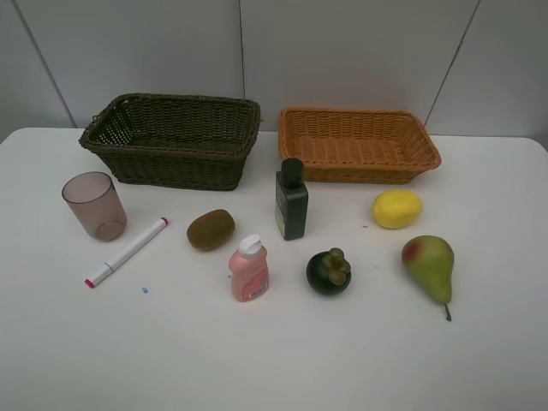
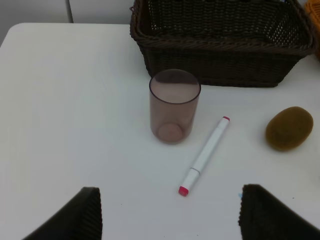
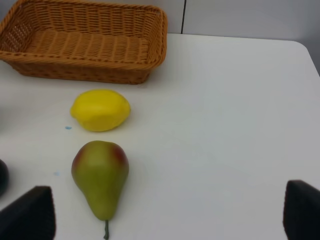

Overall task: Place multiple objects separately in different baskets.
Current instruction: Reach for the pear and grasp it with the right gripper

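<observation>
Left fingers (image 2: 75, 215) released, spread apart near cup (image 2: 174, 106) and marker (image 2: 206, 155); right fingers (image 3: 30, 212) released wide, near pear (image 3: 101, 176) and lemon (image 3: 100, 110) on counter (image 3: 225, 125).

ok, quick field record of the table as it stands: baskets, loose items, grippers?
baskets: dark olive basket back left, orange basket back right, nothing visible in either
left items: mauve cup upright, marker lying flat, kiwi
middle items: dark green bottle, pink bottle, mangosteen
right items: lemon, pear on its side
left gripper: open, empty, facing cup and marker
right gripper: open, empty, facing pear and lemon
sorted: none yet
</observation>
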`<state>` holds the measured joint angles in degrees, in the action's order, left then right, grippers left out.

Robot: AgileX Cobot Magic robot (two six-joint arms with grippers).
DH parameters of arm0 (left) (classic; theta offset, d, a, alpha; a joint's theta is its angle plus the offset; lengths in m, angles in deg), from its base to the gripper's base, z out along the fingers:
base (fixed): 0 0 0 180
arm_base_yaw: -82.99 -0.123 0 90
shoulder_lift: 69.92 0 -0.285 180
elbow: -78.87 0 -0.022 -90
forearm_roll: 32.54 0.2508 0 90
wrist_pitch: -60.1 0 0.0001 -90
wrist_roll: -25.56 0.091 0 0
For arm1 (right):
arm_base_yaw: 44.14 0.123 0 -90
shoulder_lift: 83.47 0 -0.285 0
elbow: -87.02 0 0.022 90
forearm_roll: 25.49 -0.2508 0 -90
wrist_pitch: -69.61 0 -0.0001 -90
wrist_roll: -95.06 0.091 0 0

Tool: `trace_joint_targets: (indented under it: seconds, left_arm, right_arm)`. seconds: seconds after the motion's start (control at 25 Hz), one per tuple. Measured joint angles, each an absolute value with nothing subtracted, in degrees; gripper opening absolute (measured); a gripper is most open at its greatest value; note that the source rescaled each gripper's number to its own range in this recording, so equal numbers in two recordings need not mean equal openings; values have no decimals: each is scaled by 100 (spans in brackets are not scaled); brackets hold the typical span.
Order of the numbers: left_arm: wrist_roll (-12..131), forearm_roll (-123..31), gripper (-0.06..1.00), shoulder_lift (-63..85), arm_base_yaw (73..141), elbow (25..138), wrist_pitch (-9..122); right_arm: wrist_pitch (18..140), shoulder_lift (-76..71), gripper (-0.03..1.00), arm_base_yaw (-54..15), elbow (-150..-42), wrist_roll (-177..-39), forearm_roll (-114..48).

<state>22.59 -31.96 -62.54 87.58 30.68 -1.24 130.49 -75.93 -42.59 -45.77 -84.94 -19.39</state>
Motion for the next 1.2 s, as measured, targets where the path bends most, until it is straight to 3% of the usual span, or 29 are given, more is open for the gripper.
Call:
trace_joint_targets:
  seconds: [1.2]
  left_arm:
    - [2259, -3196, 74, -6254, 8758, 3068, -124]
  right_arm:
    - [12909, -7078, 100, -4259, -4647, -8398, -1939]
